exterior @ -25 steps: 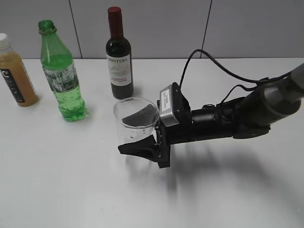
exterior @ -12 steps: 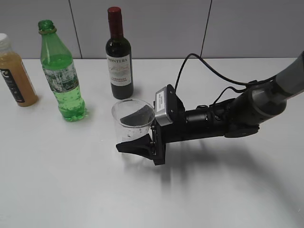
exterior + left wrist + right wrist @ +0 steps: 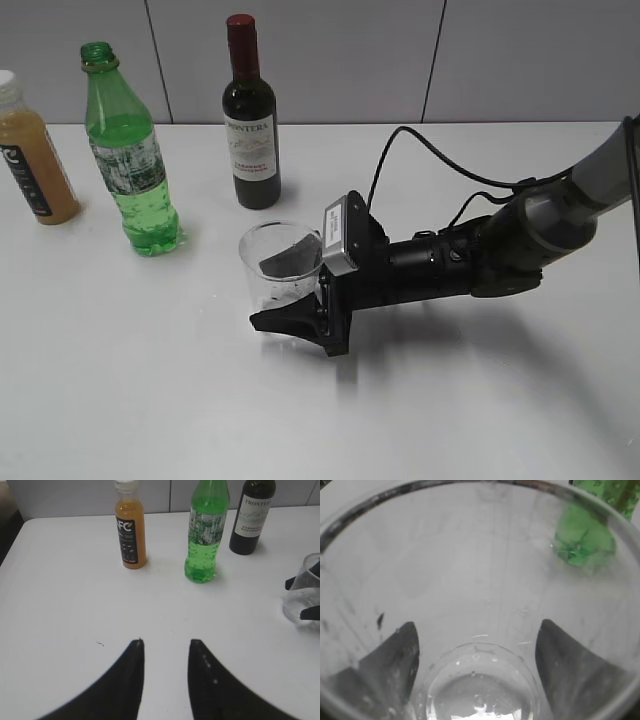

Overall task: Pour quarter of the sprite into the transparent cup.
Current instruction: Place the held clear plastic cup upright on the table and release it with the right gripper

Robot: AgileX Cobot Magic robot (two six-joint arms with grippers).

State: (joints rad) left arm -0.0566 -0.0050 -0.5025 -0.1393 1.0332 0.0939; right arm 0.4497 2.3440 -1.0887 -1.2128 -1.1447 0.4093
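The sprite (image 3: 130,170) is a green capless bottle standing upright at the back left. It also shows in the left wrist view (image 3: 205,535) and as a green blur through the cup in the right wrist view (image 3: 582,540). The transparent cup (image 3: 282,262) stands upright at the table's middle, right of the sprite. It holds no visible liquid. My right gripper (image 3: 288,290) is shut on the cup, one finger on each side. The cup (image 3: 480,580) fills the right wrist view, with the right gripper (image 3: 477,640) seen through it. My left gripper (image 3: 166,642) is open and empty above bare table. The cup (image 3: 305,592) is at its far right.
A dark wine bottle (image 3: 250,120) with a red top stands behind the cup, also in the left wrist view (image 3: 252,515). An orange juice bottle (image 3: 30,150) stands at the far left, left of the sprite (image 3: 131,530). The white table (image 3: 150,400) lies under everything.
My right gripper has carried the cup down towards the table surface and slightly left. The bottles have not moved.
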